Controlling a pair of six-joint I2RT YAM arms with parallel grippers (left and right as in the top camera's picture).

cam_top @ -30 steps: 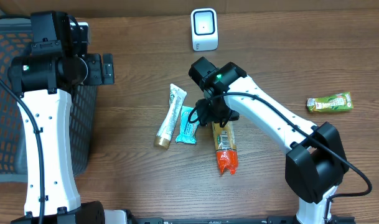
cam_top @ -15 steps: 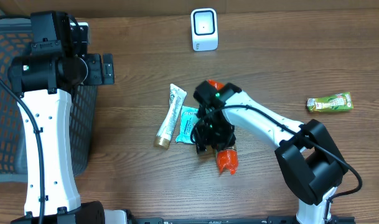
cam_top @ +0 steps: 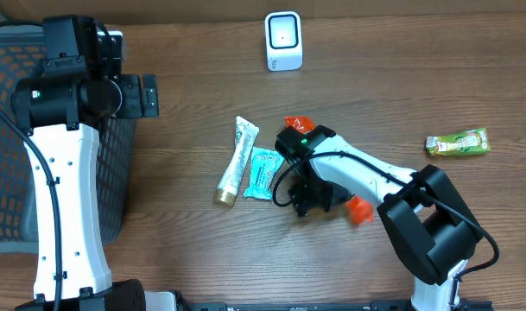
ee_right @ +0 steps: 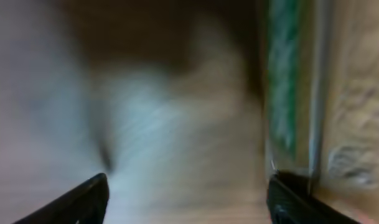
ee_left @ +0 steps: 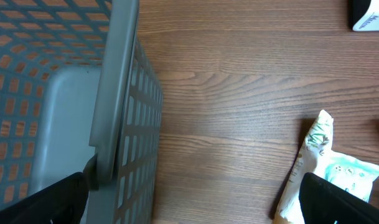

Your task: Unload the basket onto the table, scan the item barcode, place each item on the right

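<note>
orange-ended packet (cam_top: 359,210): only a blurred orange end shows in the overhead view, well below the scanner (cam_top: 284,41) and a bit to its right, just beside the right arm. the rest is hidden under that arm. an orange scrap (cam_top: 295,123) shows on the scanner side of the same arm; can't tell if it belongs to the packet.

right hand (cam_top: 307,200) is low over the table (cam_top: 185,250), below the scanner and well apart from it. the right wrist view is badly blurred. its fingers (ee_right: 83,198) stand spread, with something green-striped along one of them and a pale smear between. can't tell what they touch.

teal pouch (cam_top: 263,171) lies below the scanner and slightly left, just beside the right hand. white-green tube (cam_top: 237,160) lies against the pouch's left edge. green bar (cam_top: 457,142) sits far right of the scanner, a little lower, well apart from everything else.

left hand (cam_top: 146,95) is far left of the scanner, just beside the basket (cam_top: 12,130), fingers fully spread.
</note>
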